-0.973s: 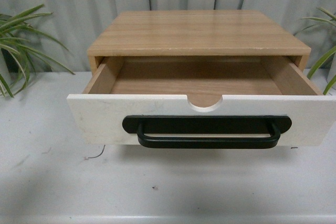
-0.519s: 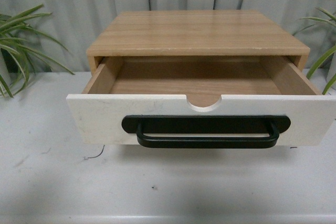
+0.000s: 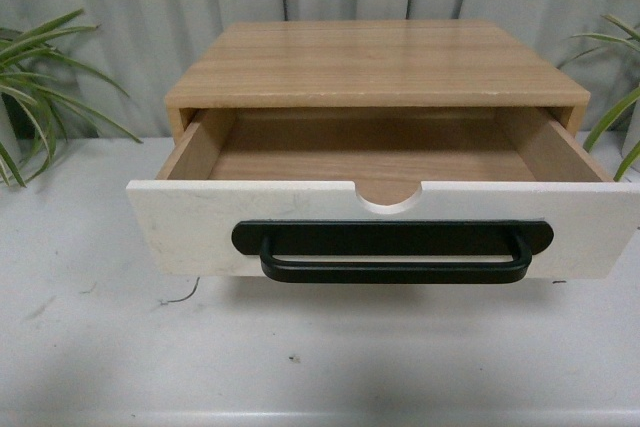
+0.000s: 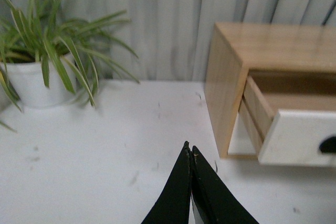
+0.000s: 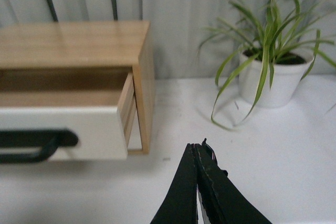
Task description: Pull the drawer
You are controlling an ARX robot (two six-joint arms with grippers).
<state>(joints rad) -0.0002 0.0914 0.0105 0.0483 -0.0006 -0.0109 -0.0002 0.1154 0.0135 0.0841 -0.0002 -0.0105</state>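
Nothing much is left to be done here, judging by the look of it. Going left to right: a potted plant (image 4: pixel 44 72) is seen at the bench's (image 3: pixel 90 347) far-left corner, then the left pincer (image 4: pixel 189 153), pressed closed on nothing, hung over bare bench well left of the wooden cabinet (image 3: pixel 375 62). The drawer (image 3: pixel 390 222) is found mid-bench, already pulled well out, its wood floor exposed and the black handle (image 3: pixel 392 252) untouched by either pincer. If more travel were wanted, the bar should be gripped mid-span and drawn straight, so racking is avoided. The right pincer (image 5: pixel 198 150) is closed too, empty, parked off the drawer's right end, near a second plant (image 5: pixel 268 72).
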